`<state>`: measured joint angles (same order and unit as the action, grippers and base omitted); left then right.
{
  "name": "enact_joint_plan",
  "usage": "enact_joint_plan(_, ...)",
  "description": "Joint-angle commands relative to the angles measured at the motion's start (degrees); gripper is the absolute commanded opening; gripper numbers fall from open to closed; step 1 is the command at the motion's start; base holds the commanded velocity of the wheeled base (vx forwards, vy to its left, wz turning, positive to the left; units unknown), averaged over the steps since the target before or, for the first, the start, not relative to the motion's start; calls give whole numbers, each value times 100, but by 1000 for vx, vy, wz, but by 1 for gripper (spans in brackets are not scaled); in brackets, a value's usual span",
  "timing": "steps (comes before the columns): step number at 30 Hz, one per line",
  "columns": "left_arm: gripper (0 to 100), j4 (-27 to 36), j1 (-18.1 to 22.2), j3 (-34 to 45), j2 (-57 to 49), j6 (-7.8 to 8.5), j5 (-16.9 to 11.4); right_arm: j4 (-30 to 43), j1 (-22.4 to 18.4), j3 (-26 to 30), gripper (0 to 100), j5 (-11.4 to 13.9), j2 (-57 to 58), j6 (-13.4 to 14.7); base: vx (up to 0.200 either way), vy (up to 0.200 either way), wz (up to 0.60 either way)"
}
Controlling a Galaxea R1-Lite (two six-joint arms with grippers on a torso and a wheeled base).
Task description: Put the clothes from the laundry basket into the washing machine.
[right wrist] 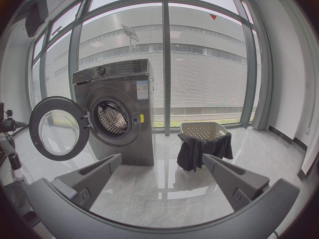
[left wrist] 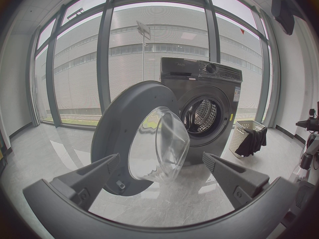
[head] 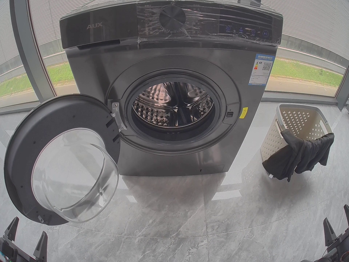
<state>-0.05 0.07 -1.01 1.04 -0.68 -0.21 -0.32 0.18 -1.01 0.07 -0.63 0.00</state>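
A grey front-loading washing machine [head: 171,91] stands ahead with its round door [head: 61,157] swung open to the left; the steel drum [head: 172,104] looks empty. To its right sits a white laundry basket [head: 300,122] with a dark garment [head: 300,155] draped over its front rim. My left gripper [head: 25,237] is low at the near left, open and holding nothing. At the near right my right gripper [head: 338,222] also stands open and bare. In the right wrist view the basket [right wrist: 202,130] and dark garment [right wrist: 202,150] lie ahead between my open fingers [right wrist: 232,180].
The floor is glossy grey marble tile [head: 203,208]. Floor-to-ceiling windows [head: 309,37] run behind the machine and basket. The open door [left wrist: 139,133] juts out close in front of my left gripper [left wrist: 159,170]. Open floor lies between me and the basket.
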Motion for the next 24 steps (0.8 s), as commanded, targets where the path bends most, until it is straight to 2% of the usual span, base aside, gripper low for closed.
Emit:
enact_joint_plan(1, 100, -4, 1, 101, -104, -2, 3, -3, -1, 101, 100, 1, 55, 0, 0, -200, 0)
enact_joint_plan(24, 100, -4, 1, 101, -104, -2, 3, -3, -1, 101, 100, 1, 55, 0, 0, -200, 0)
